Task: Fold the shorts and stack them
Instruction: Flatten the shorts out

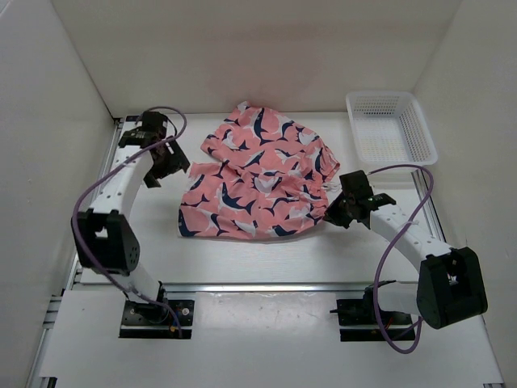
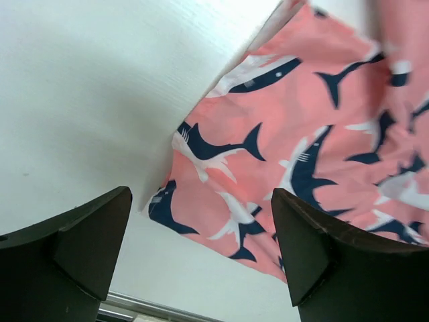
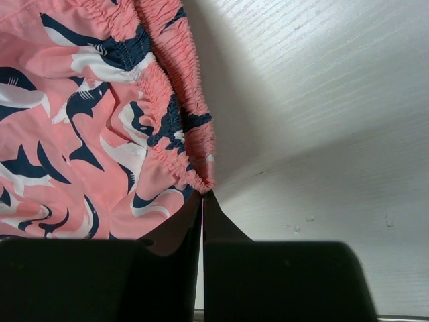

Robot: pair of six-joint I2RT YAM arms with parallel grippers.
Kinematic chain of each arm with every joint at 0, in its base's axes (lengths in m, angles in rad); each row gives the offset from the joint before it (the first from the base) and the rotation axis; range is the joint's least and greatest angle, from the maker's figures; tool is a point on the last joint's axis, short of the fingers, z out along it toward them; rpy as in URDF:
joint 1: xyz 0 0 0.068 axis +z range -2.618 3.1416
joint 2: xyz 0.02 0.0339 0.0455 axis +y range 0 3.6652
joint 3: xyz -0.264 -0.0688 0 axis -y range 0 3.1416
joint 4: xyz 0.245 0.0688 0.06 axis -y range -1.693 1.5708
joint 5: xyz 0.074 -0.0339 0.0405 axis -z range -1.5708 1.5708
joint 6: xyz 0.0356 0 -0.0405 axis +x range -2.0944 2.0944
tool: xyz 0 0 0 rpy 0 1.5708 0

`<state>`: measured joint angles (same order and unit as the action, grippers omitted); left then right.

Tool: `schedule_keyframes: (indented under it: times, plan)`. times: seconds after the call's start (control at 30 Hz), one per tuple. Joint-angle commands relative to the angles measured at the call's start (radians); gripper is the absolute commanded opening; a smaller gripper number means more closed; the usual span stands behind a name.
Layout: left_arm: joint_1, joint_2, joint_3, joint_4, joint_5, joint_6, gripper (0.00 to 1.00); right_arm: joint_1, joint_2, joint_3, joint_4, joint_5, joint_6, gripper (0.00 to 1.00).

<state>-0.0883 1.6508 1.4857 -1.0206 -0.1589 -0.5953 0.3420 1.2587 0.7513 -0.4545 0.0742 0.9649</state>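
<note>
The shorts (image 1: 254, 178) are seen rumpled at frame centre on the table (image 1: 266, 259). The left fingers (image 2: 80, 248) are spread wide by the hem corner, gripping nothing. The right fingers (image 3: 268, 282) are pressed together at the waistband end. If cloth is snagged there, the fold could be dragged askew.

A white plastic mesh basket (image 1: 389, 129) sits in the upper right of the overhead view, on a white table (image 1: 266, 259) and close to its far right corner. Plain white walls close the table in: one across the top of the frame (image 1: 242, 48), one down the left (image 1: 40, 121), one down the right (image 1: 477, 97). A silver metal rail (image 1: 266, 286) runs straight across the lower part of the frame. Both close views show the tabletop's faint grain (image 3: 322, 100)
</note>
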Motion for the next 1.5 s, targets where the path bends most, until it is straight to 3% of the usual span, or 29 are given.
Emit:
schedule_keyframes:
  times: [0.0, 0.2, 0.3, 0.57, 0.9, 1.1, 1.23, 1.47]
  plan:
    - [-0.002, -0.121, -0.043, -0.093, -0.054, -0.027, 0.95, 0.003, -0.021, 0.037, -0.016, 0.019, -0.005, 0.00]
    - [-0.002, -0.311, -0.378, 0.017, 0.137, -0.077, 0.89, 0.003, -0.021, 0.026, -0.016, 0.019, -0.005, 0.00]
    - [-0.002, -0.313, -0.568, 0.103, 0.231, -0.120, 0.89, 0.003, -0.001, 0.026, -0.006, 0.019, -0.005, 0.00]
    - [-0.011, -0.240, -0.630, 0.197, 0.234, -0.156, 0.88, 0.003, -0.001, 0.026, -0.006, 0.009, -0.014, 0.00]
    - [-0.022, 0.010, -0.549, 0.284, 0.196, -0.156, 0.72, 0.003, -0.001, 0.026, -0.006, 0.009, -0.014, 0.00]
    - [-0.031, 0.090, -0.429, 0.284, 0.183, -0.127, 0.10, 0.003, -0.010, 0.026, -0.015, 0.018, -0.014, 0.00]
    - [-0.031, 0.067, -0.380, 0.251, 0.193, -0.115, 0.10, 0.003, -0.010, 0.046, -0.024, 0.027, -0.035, 0.00]
    - [-0.031, -0.124, -0.202, 0.070, 0.127, -0.055, 0.10, 0.003, -0.010, 0.175, -0.082, 0.047, -0.155, 0.00]
